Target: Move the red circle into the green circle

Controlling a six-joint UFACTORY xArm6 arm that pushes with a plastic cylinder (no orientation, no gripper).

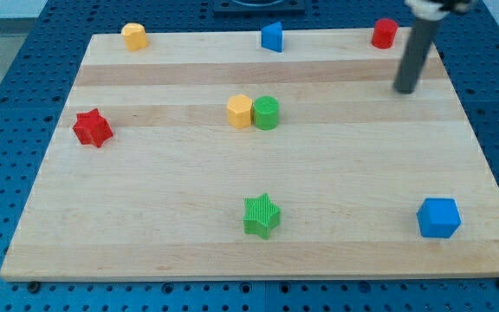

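My tip [405, 89] just below-right of red circle [385, 33]; no jaws. Approach step; next, get behind circle, push toward green circle [266, 113].

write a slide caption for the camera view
My tip sits below-right of the red circle, far from the green circle touching a yellow block.

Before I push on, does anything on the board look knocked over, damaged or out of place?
Nothing stands out. All blocks sit flat on the board. The red circle is at the top right corner, my tip just below-right of it. The green circle touches a yellow block.
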